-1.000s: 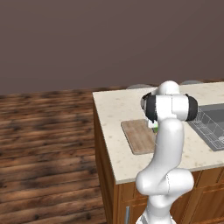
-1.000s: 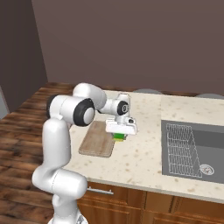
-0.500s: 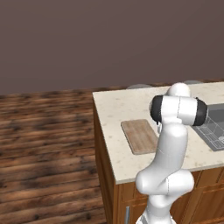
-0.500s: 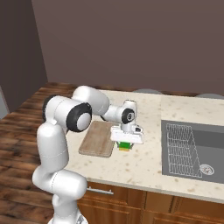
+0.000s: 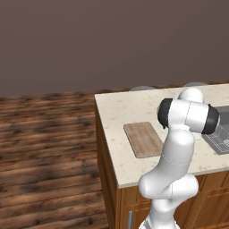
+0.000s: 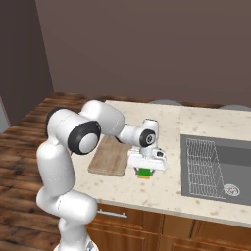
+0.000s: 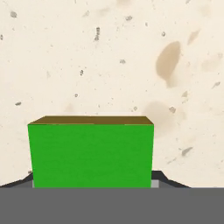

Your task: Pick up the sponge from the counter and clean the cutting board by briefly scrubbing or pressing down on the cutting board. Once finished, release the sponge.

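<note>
The green sponge (image 6: 143,172) with its yellow lower layer sits between the fingers of my gripper (image 6: 144,168), low over the counter (image 6: 166,188) just right of the cutting board (image 6: 110,156). In the hand view the sponge (image 7: 91,151) takes up the lower middle, with speckled counter (image 7: 109,52) beyond it and my gripper (image 7: 92,183) shut on its sides. From the left base, the wooden cutting board (image 5: 143,138) lies bare on the counter (image 5: 120,107); my arm hides the sponge there. I cannot tell whether the sponge touches the counter.
A dark sink (image 6: 215,164) with a wire rack is set into the counter to the right of the gripper. The counter's near edge (image 6: 162,208) runs just in front of the sponge. Dark plank floor (image 5: 44,147) lies to the left.
The gripper has carried the sponge from beside the board's right edge down and toward the counter's near edge. The cutting board has stayed put.
</note>
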